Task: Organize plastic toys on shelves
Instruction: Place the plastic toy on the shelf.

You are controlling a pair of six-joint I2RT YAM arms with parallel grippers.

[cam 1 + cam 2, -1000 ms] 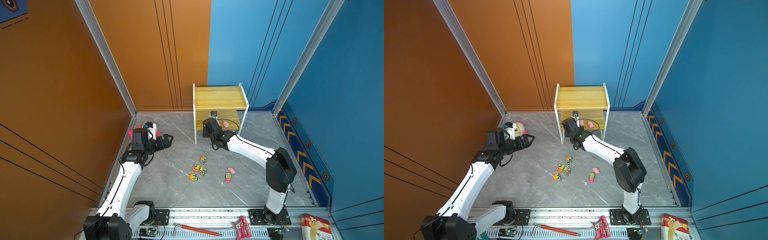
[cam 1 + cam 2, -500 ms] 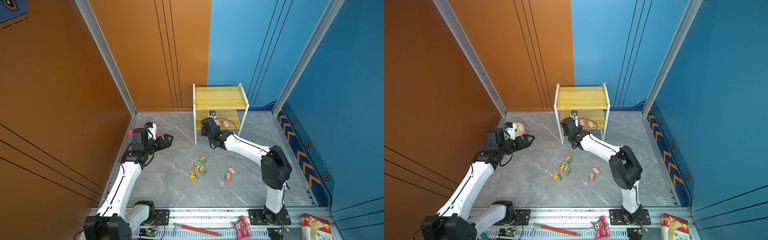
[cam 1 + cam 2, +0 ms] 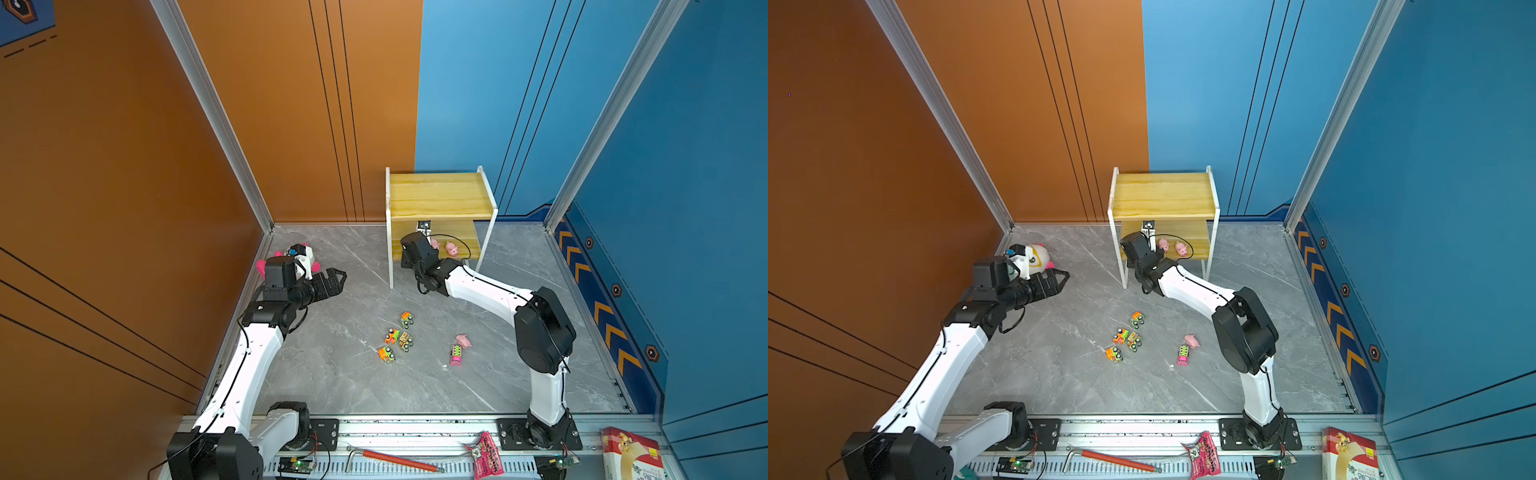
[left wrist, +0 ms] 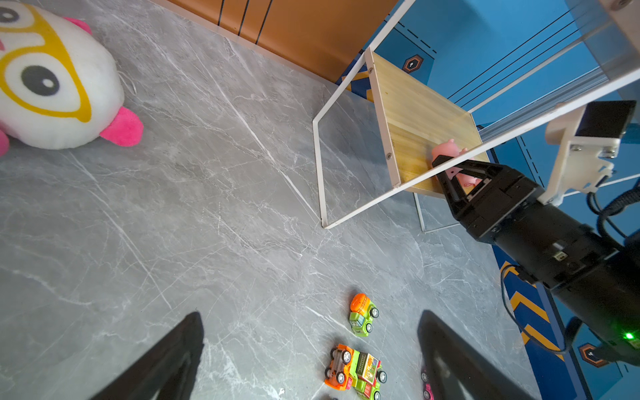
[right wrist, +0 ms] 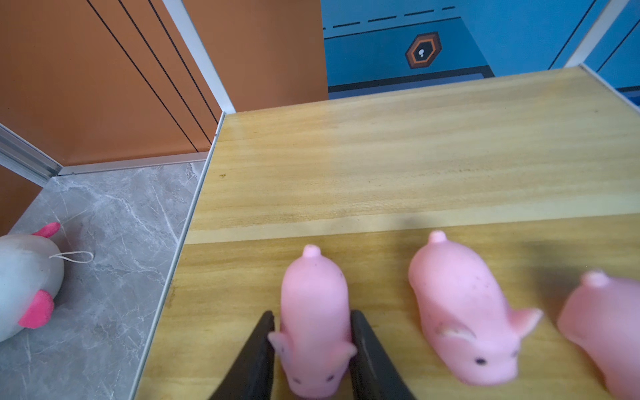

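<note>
The right gripper [image 5: 312, 313] flanked a pink pig [image 5: 313, 287] on the lower shelf board [image 5: 398, 166], hold indeterminable; the left gripper [image 4: 310, 314] gaped. Dragging fingers could topple it.

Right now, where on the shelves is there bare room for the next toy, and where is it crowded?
Upper board: wholly bare. Lower board: bare behind the row of pigs; its front edge is crowded, with fingers of the right gripper either side of one pig.
</note>
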